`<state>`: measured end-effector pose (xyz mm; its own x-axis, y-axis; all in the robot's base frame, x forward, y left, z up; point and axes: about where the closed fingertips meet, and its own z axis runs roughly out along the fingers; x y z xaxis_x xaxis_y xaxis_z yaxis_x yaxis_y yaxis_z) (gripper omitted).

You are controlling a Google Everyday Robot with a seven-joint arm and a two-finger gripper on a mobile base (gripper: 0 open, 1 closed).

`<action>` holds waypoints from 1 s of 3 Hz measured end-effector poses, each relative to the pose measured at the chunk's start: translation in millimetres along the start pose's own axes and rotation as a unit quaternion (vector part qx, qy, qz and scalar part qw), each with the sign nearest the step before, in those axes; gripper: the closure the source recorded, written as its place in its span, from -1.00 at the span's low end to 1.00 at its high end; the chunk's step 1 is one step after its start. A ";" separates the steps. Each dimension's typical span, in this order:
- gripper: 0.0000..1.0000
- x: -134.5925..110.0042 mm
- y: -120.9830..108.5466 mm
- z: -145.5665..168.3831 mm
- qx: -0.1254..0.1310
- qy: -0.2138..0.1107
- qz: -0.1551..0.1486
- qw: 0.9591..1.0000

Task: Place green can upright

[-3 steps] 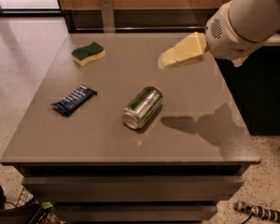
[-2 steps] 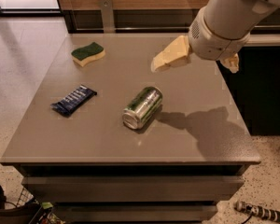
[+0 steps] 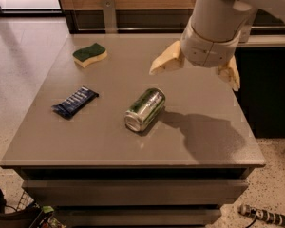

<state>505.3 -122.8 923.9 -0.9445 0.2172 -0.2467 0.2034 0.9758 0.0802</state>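
Three items on the grey table (image 3: 109,144), plus the arm. Near the left edge lies a dark blue snack wrapper (image 3: 75,101), flat, crinkly and foil-like. Toward the back left corner sits a sponge (image 3: 90,54), with a green scrub top and soft yellow underside, in a wavy slab shape. Neither matters for the job.

Around the table's middle, a bit toward the front edge, the green can (image 3: 145,109) lies on its side: shiny aluminium, green and silver wall, a smooth cylinder. One silver end faces the front left. Its long axis runs on a diagonal from front left to back right, so it is not upright yet.

Right of that, the gripper (image 3: 194,76) hangs over the table on the back right side, clear of the surface. Its two cream, wedge-shaped fingers (image 3: 165,63) are spread wide with nothing between them, and a fat white wrist sits above.

Key relation: the can lies to the front left of the gripper and lower, apart from it, with its far end pointing roughly toward the gripper. My read is that the gripper has to come down and across and close over the can's round wall, and a smooth can may roll if it is nudged.
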 end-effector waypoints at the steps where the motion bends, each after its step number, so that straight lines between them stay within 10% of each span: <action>1: -1.00 0.5 13.2 23.4 -0.020 0.010 0.078 0.997; 3: -1.00 -13.8 55.3 41.7 -0.018 0.023 0.124 0.992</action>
<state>540.4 -70.8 891.4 -0.8779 0.4475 -0.1704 0.4215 0.8911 0.1683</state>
